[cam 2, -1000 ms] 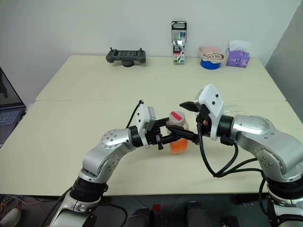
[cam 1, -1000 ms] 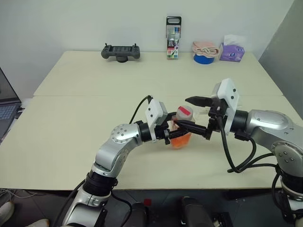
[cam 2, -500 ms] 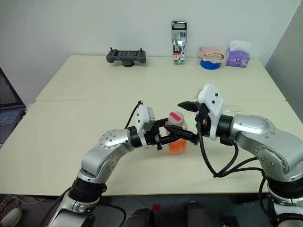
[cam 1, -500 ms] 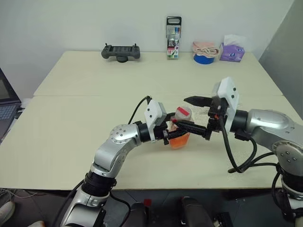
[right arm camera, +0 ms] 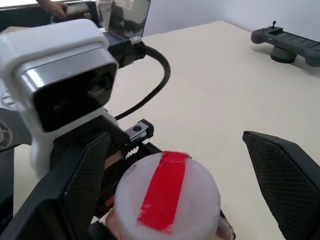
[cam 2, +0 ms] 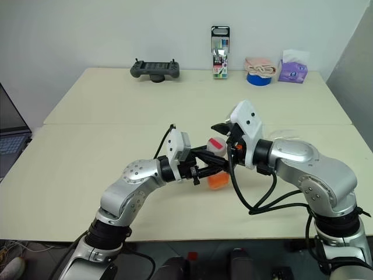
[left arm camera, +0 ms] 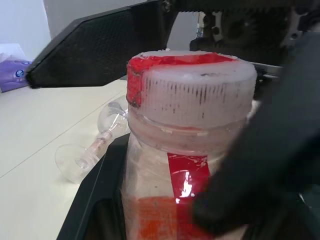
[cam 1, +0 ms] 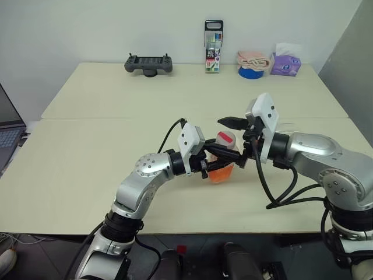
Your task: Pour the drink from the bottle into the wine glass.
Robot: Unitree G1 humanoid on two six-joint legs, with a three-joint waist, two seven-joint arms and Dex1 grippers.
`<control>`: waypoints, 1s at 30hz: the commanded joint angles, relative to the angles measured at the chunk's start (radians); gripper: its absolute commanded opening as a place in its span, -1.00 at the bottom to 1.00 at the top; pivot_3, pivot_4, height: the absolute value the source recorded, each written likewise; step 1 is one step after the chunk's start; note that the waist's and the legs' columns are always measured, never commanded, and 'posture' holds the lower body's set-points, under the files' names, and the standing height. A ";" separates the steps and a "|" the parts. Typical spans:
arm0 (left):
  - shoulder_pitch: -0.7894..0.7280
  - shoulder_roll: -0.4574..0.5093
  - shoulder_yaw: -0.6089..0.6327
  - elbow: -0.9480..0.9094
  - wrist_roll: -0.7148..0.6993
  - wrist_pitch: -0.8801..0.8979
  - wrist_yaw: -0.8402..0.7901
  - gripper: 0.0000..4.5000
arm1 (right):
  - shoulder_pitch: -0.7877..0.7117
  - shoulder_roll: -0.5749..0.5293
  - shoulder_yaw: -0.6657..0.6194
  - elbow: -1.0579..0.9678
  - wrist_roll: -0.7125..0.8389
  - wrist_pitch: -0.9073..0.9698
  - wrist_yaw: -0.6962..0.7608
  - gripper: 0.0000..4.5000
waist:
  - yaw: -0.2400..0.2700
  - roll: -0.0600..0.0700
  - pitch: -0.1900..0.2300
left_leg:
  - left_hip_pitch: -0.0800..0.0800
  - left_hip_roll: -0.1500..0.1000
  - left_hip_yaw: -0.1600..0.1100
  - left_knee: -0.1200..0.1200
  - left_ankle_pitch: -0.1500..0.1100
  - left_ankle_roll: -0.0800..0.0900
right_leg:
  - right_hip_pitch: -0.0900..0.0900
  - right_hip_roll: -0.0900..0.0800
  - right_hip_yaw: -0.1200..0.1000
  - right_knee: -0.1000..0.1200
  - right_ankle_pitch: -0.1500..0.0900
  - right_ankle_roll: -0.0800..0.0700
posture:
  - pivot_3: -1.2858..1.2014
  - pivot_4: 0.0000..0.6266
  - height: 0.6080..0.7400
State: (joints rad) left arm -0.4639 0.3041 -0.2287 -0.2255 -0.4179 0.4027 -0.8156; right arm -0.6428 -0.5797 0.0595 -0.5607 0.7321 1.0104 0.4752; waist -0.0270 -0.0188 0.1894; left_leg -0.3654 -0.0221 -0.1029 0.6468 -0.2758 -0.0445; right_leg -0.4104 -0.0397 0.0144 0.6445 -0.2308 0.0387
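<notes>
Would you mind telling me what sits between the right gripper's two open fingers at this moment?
The bottle's red-and-white cap sits between the right gripper's open fingers, untouched by either, as the right wrist view shows. The left gripper holds the bottle.

It looks like a robotics lab or office: a plain white wall behind a pale tabletop, with a handheld controller, a marker pack, a tissue box and an open laptop alongside.

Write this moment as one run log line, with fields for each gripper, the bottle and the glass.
left gripper: shut on bottle | right gripper: open around cap | cap: on | wine glass: lying on table, unfilled
</notes>
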 commanded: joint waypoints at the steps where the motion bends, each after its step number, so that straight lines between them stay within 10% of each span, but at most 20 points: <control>1: -0.006 -0.008 0.014 -0.043 -0.002 -0.021 0.007 -0.05 | -0.017 -0.003 -0.013 0.001 -0.032 -0.018 -0.013 1.00 | 0.000 0.000 0.000 | 0.000 0.000 0.000 0.000 0.000 0.000 | 0.000 0.000 0.000 0.000 0.000 0.000 | 0.03 -0.52 1.00; 26: 0.005 -0.002 0.013 -0.042 0.009 -0.032 0.000 -0.05 | 0.096 -0.043 -0.100 -0.093 0.141 0.016 0.026 1.00 | 0.000 0.000 0.000 | 0.000 0.000 0.000 0.000 0.000 0.000 | 0.000 0.000 0.000 0.000 0.000 0.001 | 0.03 -0.52 1.00; 30: 0.008 -0.001 0.010 -0.045 0.012 -0.034 -0.001 -0.05 | 0.093 -0.036 -0.100 -0.085 0.137 0.010 0.016 0.60 | -0.001 0.000 0.000 | 0.000 0.000 0.000 0.000 0.000 0.000 | 0.000 0.000 0.000 0.000 0.000 0.000 | 0.03 -0.52 1.00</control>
State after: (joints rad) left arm -0.4411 0.3083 -0.2289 -0.2257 -0.4076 0.4014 -0.8162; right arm -0.5393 -0.6172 -0.0176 -0.6278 0.8566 1.0320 0.4970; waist -0.0275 -0.0189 0.1894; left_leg -0.3653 -0.0220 -0.1028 0.6468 -0.2759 -0.0445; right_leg -0.4102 -0.0396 0.0145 0.6448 -0.2311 0.0392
